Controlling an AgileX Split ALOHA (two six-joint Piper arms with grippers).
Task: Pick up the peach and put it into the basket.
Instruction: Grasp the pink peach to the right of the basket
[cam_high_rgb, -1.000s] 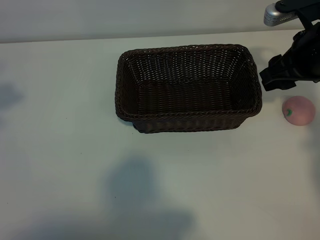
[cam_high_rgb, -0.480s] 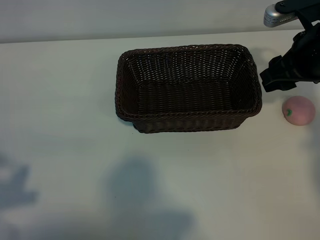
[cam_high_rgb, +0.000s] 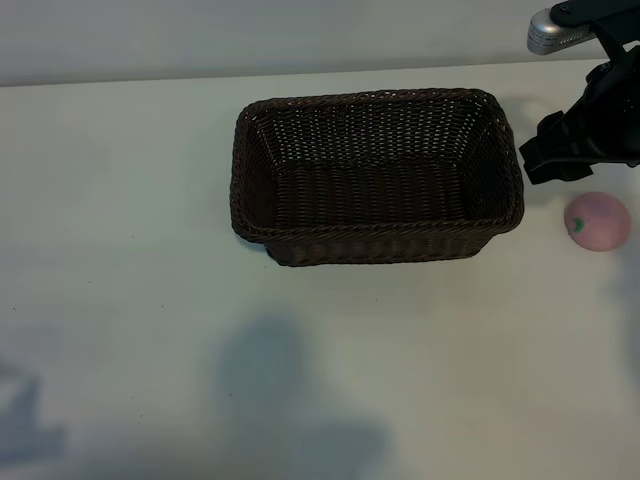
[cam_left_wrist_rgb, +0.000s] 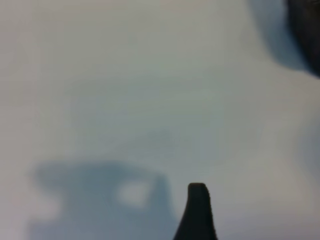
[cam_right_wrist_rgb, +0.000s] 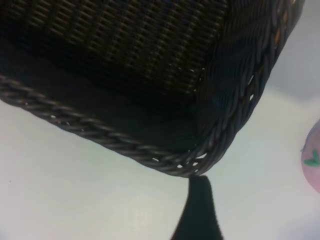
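The dark-brown wicker basket (cam_high_rgb: 375, 175) stands empty in the middle of the white table. To its right, a short way off its right end, the pale-pink peach (cam_high_rgb: 597, 221) lies on the table. My right gripper (cam_high_rgb: 548, 158) hovers just behind the peach, beside the basket's right end, open and empty. Its wrist view shows one dark finger (cam_right_wrist_rgb: 198, 207) in front of a basket (cam_right_wrist_rgb: 150, 75) corner, with the peach (cam_right_wrist_rgb: 312, 162) at the picture's edge. The left arm is outside the exterior view. Its wrist view shows one finger (cam_left_wrist_rgb: 197, 212) over bare table, holding nothing.
The white table (cam_high_rgb: 150, 300) stretches left of and in front of the basket, with soft arm shadows on it. A pale wall runs along the table's far edge (cam_high_rgb: 120, 82). A dark basket corner (cam_left_wrist_rgb: 306, 30) shows in the left wrist view.
The left arm's shadow has slid down the table's left side toward the near edge. The right gripper, peach and basket have not moved.
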